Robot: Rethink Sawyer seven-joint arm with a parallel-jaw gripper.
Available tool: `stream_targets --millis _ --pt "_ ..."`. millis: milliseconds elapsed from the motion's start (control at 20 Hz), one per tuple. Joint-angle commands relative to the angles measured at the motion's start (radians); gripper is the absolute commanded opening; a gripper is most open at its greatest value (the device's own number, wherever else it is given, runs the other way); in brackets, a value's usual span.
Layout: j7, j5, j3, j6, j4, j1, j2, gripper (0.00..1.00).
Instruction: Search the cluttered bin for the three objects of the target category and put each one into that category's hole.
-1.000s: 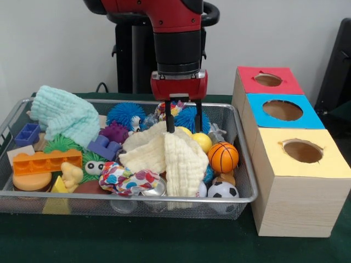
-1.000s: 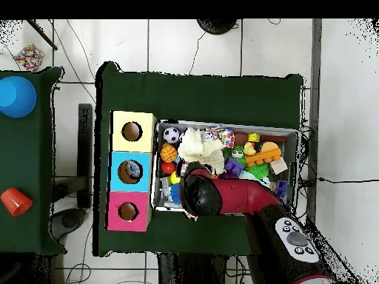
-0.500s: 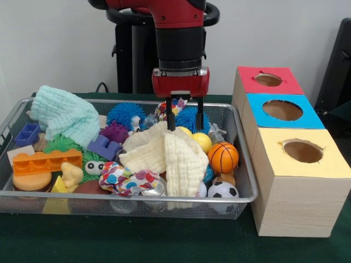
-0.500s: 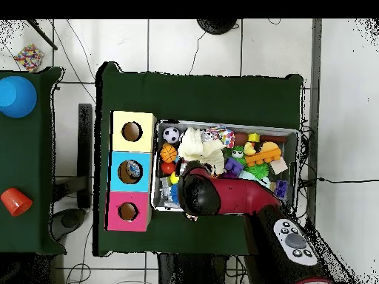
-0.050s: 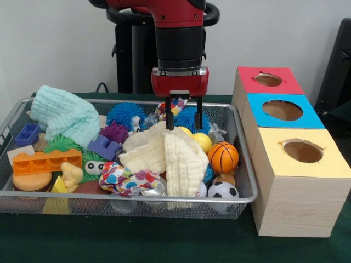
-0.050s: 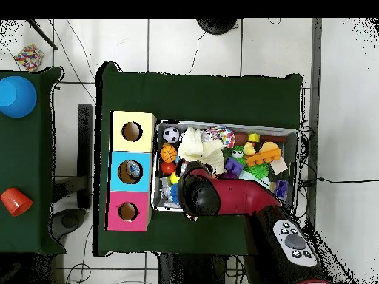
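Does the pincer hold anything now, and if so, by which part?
Nothing is held. The pincer hangs open above the pale yellow waffle-weave cloth in the wire mesh bin, with a blue spiky ball and a multicoloured toy showing behind it.

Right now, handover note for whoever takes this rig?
Gripper: jaws open, empty, hanging above the cream cloth near the back of the wire bin.
Bin is full: basketball, soccer ball and yellow ball at the box end, mint cloth and orange brick at the other end.
Red box, blue box and yellow box sit in a row beside the bin.
Nothing grasped; whether anything is already in a hole cannot be told.
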State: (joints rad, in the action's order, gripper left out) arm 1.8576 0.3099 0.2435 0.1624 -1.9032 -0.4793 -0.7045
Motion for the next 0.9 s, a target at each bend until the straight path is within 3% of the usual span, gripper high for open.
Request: stream_targets --millis 50,400,900 --pt "0.137 -0.034 -0.009 0.043 -0.047 0.013 0.000 1.00" --pt "0.134 -0.046 -0.052 0.095 -0.030 0.075 -0.047 1.00" --pt "0.100 -0.024 -0.103 0.104 0.005 0.119 -0.053 1.00"
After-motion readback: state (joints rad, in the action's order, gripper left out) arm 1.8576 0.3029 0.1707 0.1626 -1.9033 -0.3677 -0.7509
